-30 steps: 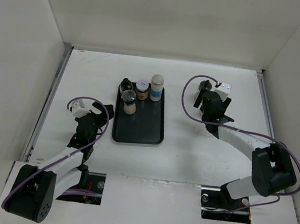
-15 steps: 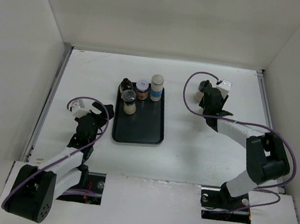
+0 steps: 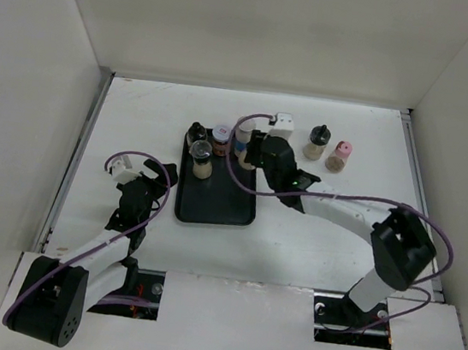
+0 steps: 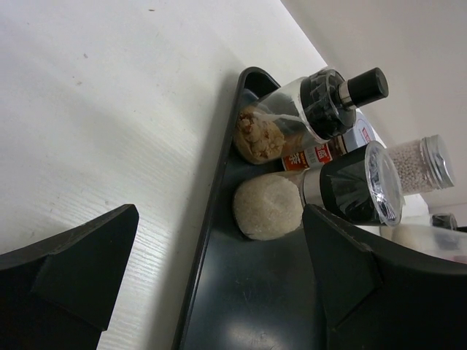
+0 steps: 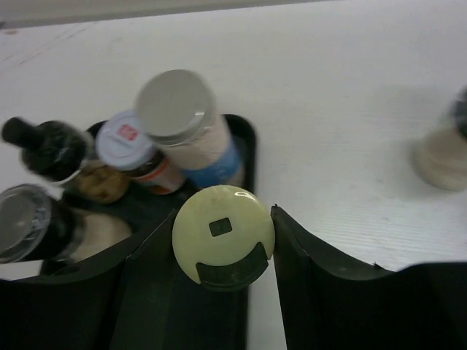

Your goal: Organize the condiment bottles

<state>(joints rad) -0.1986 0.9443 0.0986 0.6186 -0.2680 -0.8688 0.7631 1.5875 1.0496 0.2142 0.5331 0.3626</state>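
Right end effector (image 5: pixel 223 251) clamps a pale-yellow-capped bottle (image 5: pixel 219 219) at the black rectangular tray's (image 3: pixel 214 198) right edge, beside four bottles (image 3: pixel 201 160) clustered at its far end. Left end effector (image 4: pixel 211 292) gapes wide by the tray's left edge. Two more bottles (image 3: pixel 316 143) stand apart on the white tabletop (image 3: pixel 320 238), further right.

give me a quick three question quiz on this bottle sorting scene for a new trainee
1. How many bottles stand on the table outside the black tray?
2. True or false: the left gripper is shut on a bottle.
3. Which cap sits between the right gripper's fingers? A pink, B pale yellow, C black.

Key
1. Two: the black-capped bottle and the pink-capped bottle.
2. False; it is open, beside the tray.
3. B, the pale-yellow-capped bottle.
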